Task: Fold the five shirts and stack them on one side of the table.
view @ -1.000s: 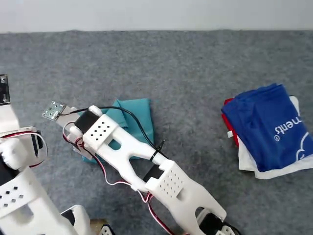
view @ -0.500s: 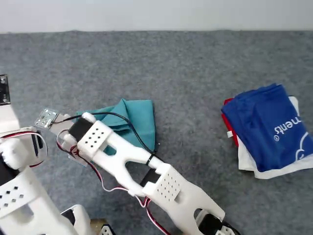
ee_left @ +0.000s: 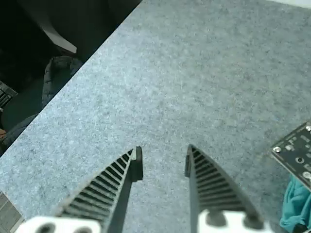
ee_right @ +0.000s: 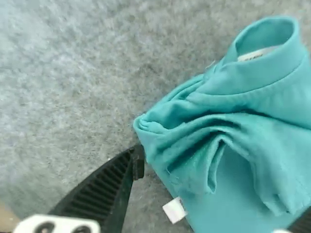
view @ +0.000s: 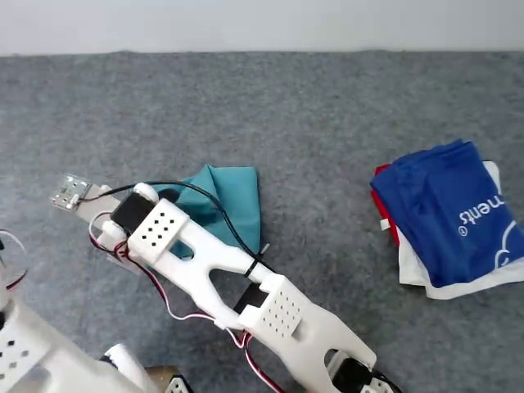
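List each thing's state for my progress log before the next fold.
teal shirt: bunched, not folded flat
stack of folded shirts: blue on top, white and red beneath
left gripper: open, over bare table
right gripper: open, astride the teal shirt's bunched edge

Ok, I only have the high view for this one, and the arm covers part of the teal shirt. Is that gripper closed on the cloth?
Observer: No. Its wrist view shows the right gripper open, with its jaws either side of the teal shirt.
Operator: Is the shirt folded flat under there?
Observer: No, it is rumpled into loose folds, with the collar showing at one end.
Operator: And the other gripper?
Observer: The left gripper is open over a bare stretch of the table.
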